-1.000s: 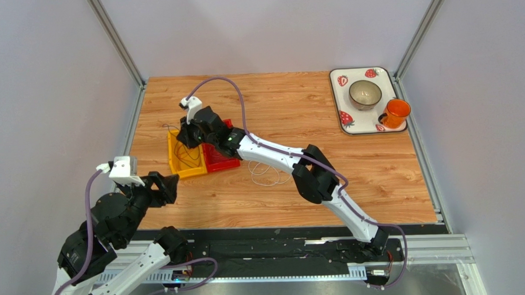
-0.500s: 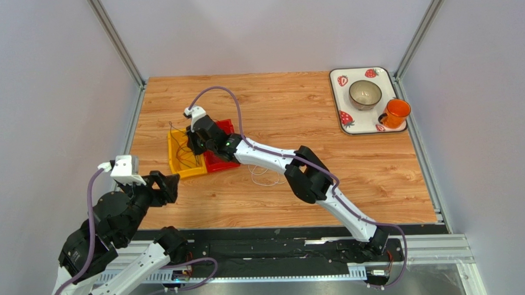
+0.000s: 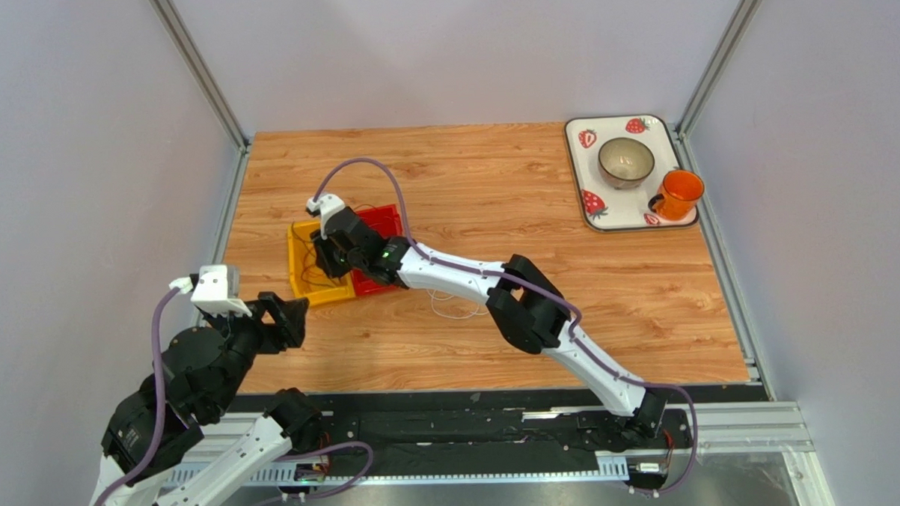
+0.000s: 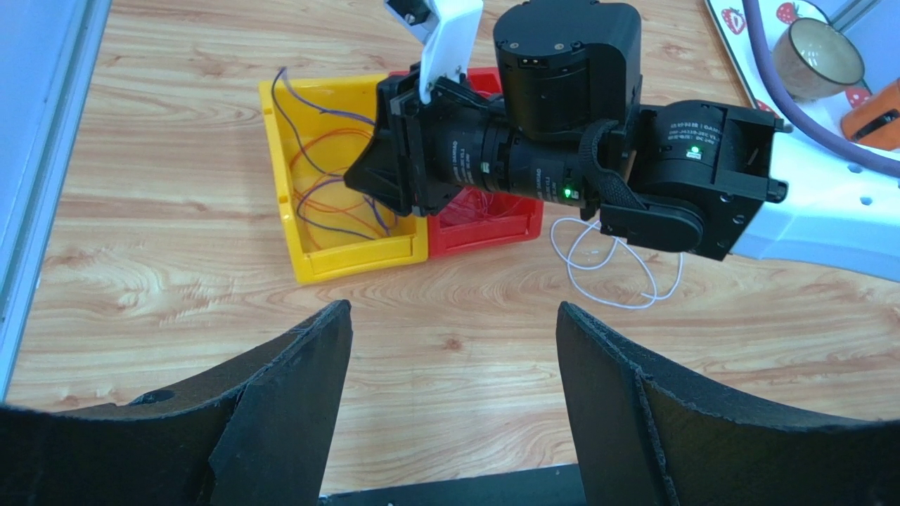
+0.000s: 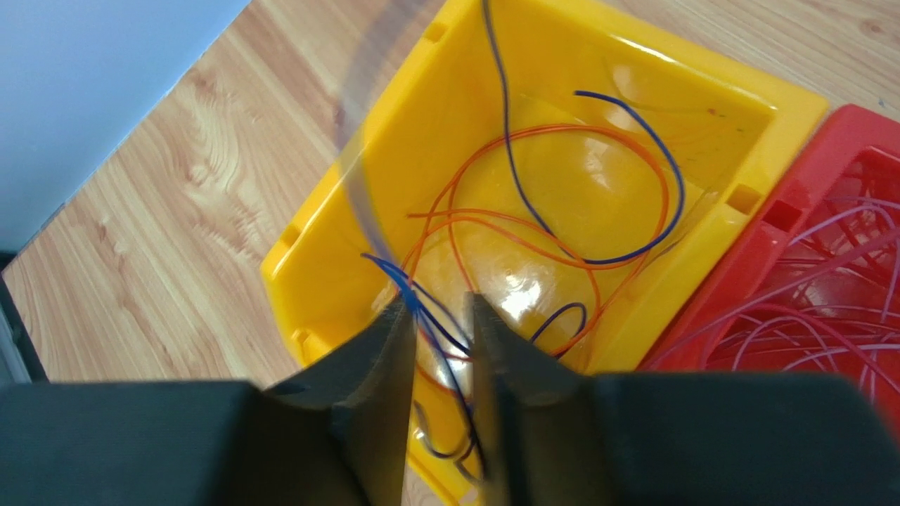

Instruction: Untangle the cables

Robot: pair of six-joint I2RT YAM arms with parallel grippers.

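Right pincer [image 5: 438, 348], jaws a narrow slit apart around a blue cable [image 5: 503, 116], hangs low in the yellow bin [image 5: 349, 179] near the worktop's [image 3: 531, 183] left edge; best widen before lifting, so no loop snags; left pincer [image 4: 452, 316] gapes wide, empty

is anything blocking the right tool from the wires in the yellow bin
Nothing visible does. The right tool hangs over the yellow bin, a blue wire runs between its fingers, and the orange wires lie uncovered on the bin's floor.
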